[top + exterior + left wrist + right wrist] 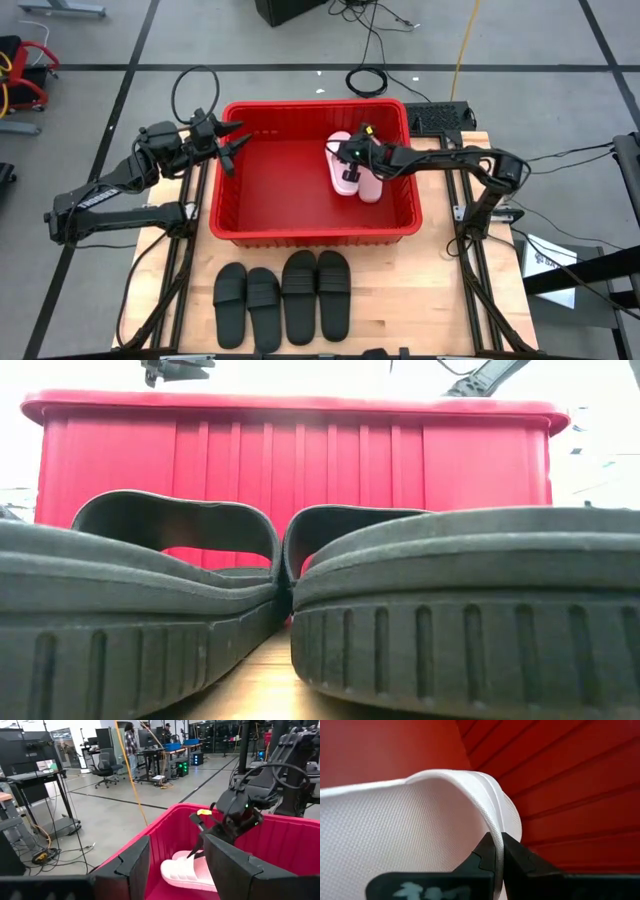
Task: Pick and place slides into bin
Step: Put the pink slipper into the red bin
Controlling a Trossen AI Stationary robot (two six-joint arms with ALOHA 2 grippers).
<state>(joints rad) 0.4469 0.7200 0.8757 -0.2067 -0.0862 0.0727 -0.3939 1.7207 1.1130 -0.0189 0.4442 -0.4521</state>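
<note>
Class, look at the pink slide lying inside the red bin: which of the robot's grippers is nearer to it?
The right gripper: its fingers are pinched on a pink slide inside the red bin. The left gripper hangs open over the bin's opposite side, apart from the slide.

A light wooden tabletop on a dark metal frame stands on a grey floor marked with dark lines, where a coiled black cable and a yellow cord lie beyond its far edge and a red-and-black wheeled device sits off to one side. In the room behind, a black office chair stands near desks with blue crates, and a person in a plaid shirt stands by them.
</note>
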